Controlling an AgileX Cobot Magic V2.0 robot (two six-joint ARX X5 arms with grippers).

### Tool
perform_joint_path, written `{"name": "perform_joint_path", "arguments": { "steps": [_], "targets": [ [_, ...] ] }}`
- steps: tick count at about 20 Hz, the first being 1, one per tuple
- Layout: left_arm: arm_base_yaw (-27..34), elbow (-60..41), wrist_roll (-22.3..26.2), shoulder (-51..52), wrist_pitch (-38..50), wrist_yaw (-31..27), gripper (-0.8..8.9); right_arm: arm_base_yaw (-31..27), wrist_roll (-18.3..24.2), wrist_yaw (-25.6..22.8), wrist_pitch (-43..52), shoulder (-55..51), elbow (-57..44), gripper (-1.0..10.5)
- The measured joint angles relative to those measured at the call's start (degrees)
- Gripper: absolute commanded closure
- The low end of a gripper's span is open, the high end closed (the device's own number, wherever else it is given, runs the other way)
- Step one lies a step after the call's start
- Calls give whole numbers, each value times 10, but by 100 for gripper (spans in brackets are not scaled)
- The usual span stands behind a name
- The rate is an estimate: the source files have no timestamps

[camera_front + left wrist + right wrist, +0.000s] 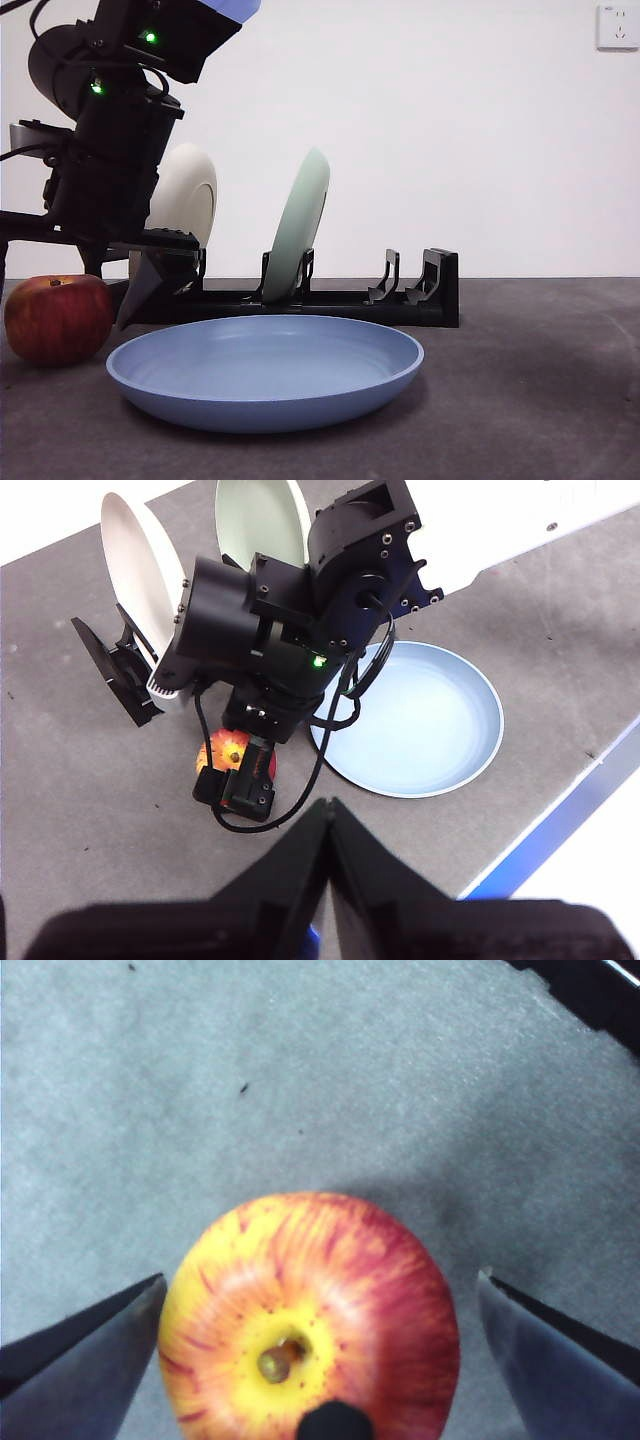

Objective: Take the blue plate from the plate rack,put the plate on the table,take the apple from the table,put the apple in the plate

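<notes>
Blue plate [265, 385] already flat on the table [540, 400], in front of the plate rack [330, 300], which holds a cream-white plate [185, 195] and a pale green plate [298, 225] upright in its slots. Apple [310, 1315] resting on the table just beside the blue plate's rim, stem pit facing up, roughly round, so no long axis to line up with. Right gripper [318, 1345] already lowered around the apple, jaws spread wide, one dark jaw on either side of the fruit with bare table showing in both gaps; not touching yet, as far as the right wrist view shows. Centred well enough across the jaws, perhaps a little closer to one side. Seen from the front, the dark arm comes down from above, with one jaw tip low between apple and plate. Left gripper [328, 825] held high and well apart, looking down over the whole scene, jaws pressed together with nothing between them, so clearly the farther arm. Likely next need: just a close, as the jaws already bracket the apple, then a short carry sideways over the plate rim. Main risk probably the smooth round skin rolling if one jaw lands first.
</notes>
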State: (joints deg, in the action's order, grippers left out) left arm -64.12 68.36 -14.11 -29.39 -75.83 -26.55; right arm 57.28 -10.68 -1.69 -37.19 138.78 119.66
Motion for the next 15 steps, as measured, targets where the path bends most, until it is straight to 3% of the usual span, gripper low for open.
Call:
{"name": "perform_joint_path", "arguments": {
  "steps": [1,2,8,15],
  "targets": [
    [0,0,0,0,0,0,821,0,0,2,-1,0,0,866],
    [0,0,0,0,0,0,821,0,0,5,-5,0,0,894],
    [0,0,0,0,0,1,821,0,0,16,-22,0,7,895],
    [0,0,1,0,0,1,821,-1,26,14,-263,-6,165,887]
  ]
}}
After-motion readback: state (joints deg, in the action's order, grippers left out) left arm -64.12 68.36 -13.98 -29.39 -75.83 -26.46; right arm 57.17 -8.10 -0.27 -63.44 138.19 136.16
